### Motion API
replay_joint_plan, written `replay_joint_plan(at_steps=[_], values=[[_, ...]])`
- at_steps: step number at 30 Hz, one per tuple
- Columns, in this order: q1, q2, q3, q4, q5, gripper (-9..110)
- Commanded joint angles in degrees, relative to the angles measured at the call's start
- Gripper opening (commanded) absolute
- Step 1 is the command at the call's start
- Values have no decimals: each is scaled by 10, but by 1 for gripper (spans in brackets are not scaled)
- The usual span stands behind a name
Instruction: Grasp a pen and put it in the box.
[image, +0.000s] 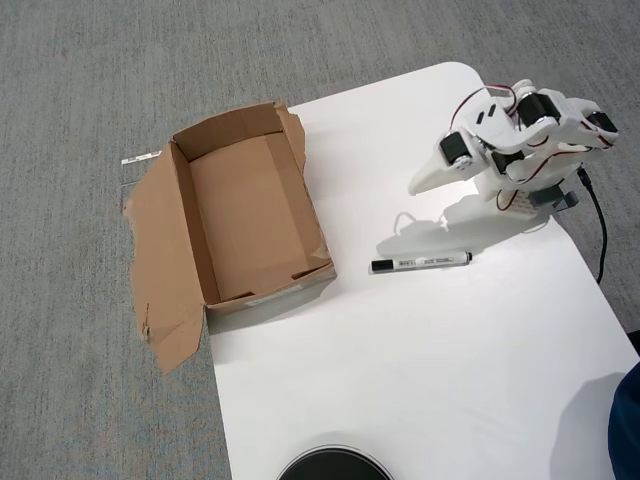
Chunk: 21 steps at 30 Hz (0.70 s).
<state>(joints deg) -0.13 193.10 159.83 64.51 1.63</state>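
The task is barely begun — the pen (421, 263) lies flat on the white table (420, 380), untouched, and the box (250, 215) holds nothing that the overhead view shows. The gripper (418, 184) hangs above the table at the end of the white arm (530, 140), its tip pointing toward the box side of the view; it reads as 1 pale wedge, and I cannot tell whether the fingers are spread or pressed together, since the 2 cannot be separated from above. They pinch nothing. From the fingers, the pen sits below in the view and near, apart from them, with its black cap end toward the box and its barrel running back under the arm's base side. The gripper's shadow falls on the table between fingertip and pen, which suggests the tip is raised off the surface and not resting on it. The box lies well apart from the fingers, to their left in the view, at the table's edge, with its long flap splayed out over the grey carpet (90, 90). A dark round object (333, 465) shows at the bottom edge, far from everything else. All 3 steps remain by my reading — reaching down to the barrel, closing on it, and carrying it across to drop inside the box.
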Motion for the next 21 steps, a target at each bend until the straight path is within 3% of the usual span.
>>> replay_joint_plan(at_steps=[1, 11, 21], values=[[-4, 31, -65, -6, -4, 4], [-6, 10, -127, -6, -4, 6], [-39, -214, -286, -6, -4, 6]])
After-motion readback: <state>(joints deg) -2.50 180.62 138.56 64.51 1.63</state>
